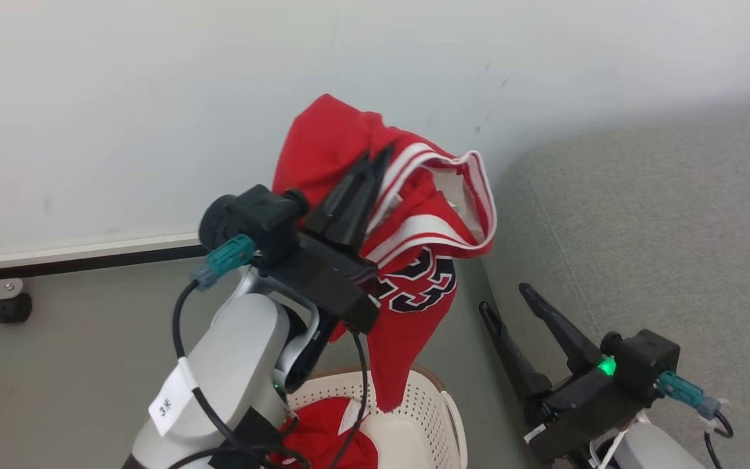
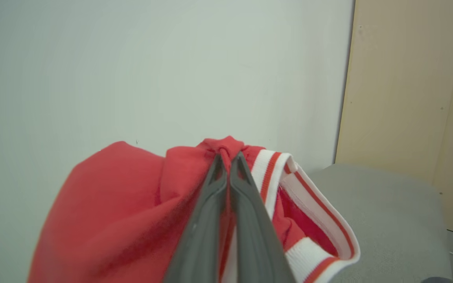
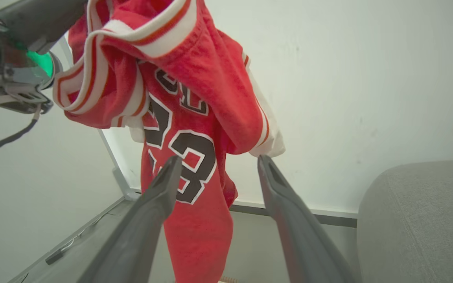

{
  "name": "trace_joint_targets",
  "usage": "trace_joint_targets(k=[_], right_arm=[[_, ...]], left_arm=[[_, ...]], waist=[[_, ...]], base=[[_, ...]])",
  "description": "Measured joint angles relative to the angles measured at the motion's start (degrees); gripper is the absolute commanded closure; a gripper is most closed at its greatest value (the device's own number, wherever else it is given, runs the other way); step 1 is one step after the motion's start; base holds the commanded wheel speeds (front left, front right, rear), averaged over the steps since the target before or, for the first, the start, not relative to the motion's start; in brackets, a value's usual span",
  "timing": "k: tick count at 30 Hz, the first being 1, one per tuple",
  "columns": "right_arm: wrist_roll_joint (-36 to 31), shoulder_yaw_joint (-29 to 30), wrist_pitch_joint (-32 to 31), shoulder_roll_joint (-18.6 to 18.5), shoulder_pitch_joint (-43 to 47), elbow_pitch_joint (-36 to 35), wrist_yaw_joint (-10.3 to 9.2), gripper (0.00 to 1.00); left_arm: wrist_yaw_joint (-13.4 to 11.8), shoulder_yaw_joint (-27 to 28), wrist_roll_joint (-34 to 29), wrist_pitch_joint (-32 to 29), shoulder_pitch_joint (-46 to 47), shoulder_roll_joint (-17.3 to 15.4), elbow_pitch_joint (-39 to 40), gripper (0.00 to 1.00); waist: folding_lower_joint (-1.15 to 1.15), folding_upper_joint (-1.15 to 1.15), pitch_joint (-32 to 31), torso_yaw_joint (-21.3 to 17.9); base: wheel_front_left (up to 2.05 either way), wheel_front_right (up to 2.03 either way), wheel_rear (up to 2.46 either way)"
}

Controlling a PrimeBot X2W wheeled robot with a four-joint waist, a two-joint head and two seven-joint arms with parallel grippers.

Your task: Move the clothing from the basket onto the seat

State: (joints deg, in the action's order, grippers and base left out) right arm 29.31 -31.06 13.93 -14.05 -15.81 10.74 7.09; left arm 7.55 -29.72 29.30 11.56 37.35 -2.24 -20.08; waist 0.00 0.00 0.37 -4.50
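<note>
- The left gripper (image 1: 378,154) is raised in front of the white wall (image 1: 153,98). Its jaws are pressed narrow on a bunched fold of a red jersey (image 1: 407,326).
- The jersey hangs free from that pinch. Its white-and-red striped trim loops open to the right, and a dark number with a white outline faces the head camera.
- In the head view the jersey's lower tip hangs over the basket (image 1: 424,407). I cannot tell whether it touches.
- The basket stands on the grey floor (image 1: 88,339), low in the head view and partly hidden by the left forearm. A second red garment (image 1: 323,436) lies inside it.
- The sofa (image 1: 661,228) takes up the right side, and its rounded edge is just beside the hanging jersey. No garment lies on the part of it that shows.
- The right gripper (image 1: 504,296) is low, between basket and sofa. Its jaws are spread wide and hold nothing, and the fingers point up toward the jersey.
- In the right wrist view the jersey hangs beyond the two fingertips, apart from them.
- A white baseboard (image 1: 88,251) with a dark strip under it runs along the foot of the wall, and a black caster (image 1: 13,307) sits at the far left.
- In the left wrist view a beige panel (image 2: 407,78) stands behind the sofa.
</note>
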Motion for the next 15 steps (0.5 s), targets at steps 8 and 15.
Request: trace_joint_targets(k=[8, 15], right_arm=[[-0.1, -4.0, -2.1, 0.3, -6.3, 7.6, 0.01, 0.00], [2.3, -12.4, -3.9, 0.3, -11.3, 12.8, 0.03, 0.00]], left_arm=[[0.0, -4.3, 2.9, -1.4, 0.9, -0.1, 2.1, 1.00], [-0.2, -8.5, 4.8, -2.4, 2.3, -0.1, 3.4, 1.00]], waist=[[0.00, 0.00, 0.0, 2.1], [0.00, 0.00, 0.0, 4.6]], base=[[0.00, 0.00, 0.00], [0.00, 0.00, 0.00]])
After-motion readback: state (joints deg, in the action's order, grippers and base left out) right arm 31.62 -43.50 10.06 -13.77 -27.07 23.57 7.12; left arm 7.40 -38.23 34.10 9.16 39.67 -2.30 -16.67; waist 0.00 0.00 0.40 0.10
